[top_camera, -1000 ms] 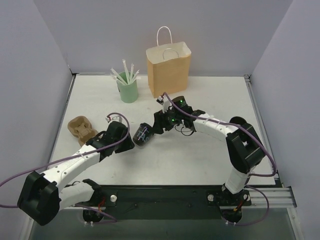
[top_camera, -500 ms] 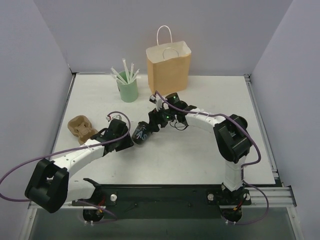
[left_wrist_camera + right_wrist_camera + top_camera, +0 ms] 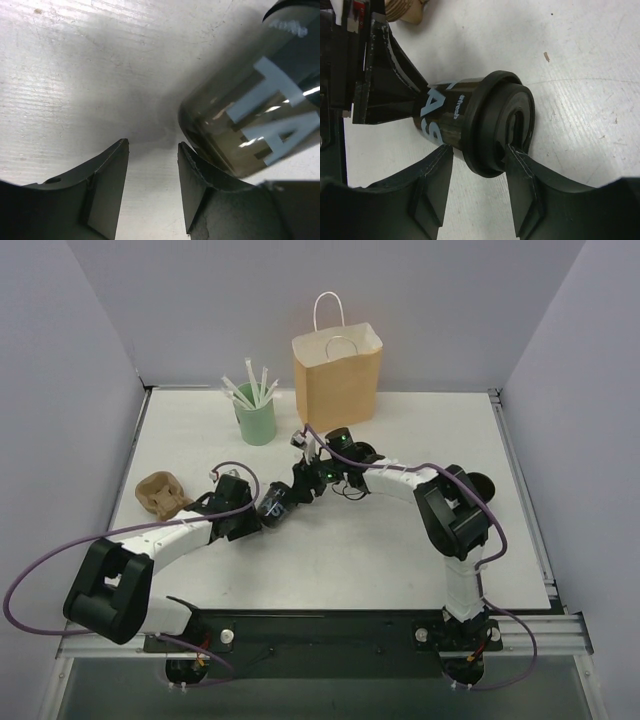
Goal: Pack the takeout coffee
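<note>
Sideways, the takeout coffee [image 3: 277,506] lies between left end effector [image 3: 153,145] and right end effector [image 3: 479,150], both open.

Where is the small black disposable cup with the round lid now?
In the top view, the black cup lies on its side left of centre, between the left gripper and right gripper.

The takeout coffee [image 3: 277,508] lies sideways, boxed in by the left gripper [image 3: 258,523] at its base and the right gripper [image 3: 296,490] at its lid [image 3: 492,125]. Bare table [image 3: 380,550] opens rightward; paper bag [image 3: 337,375], straw cup [image 3: 256,422], carrier [image 3: 160,494] stand well apart.
</note>
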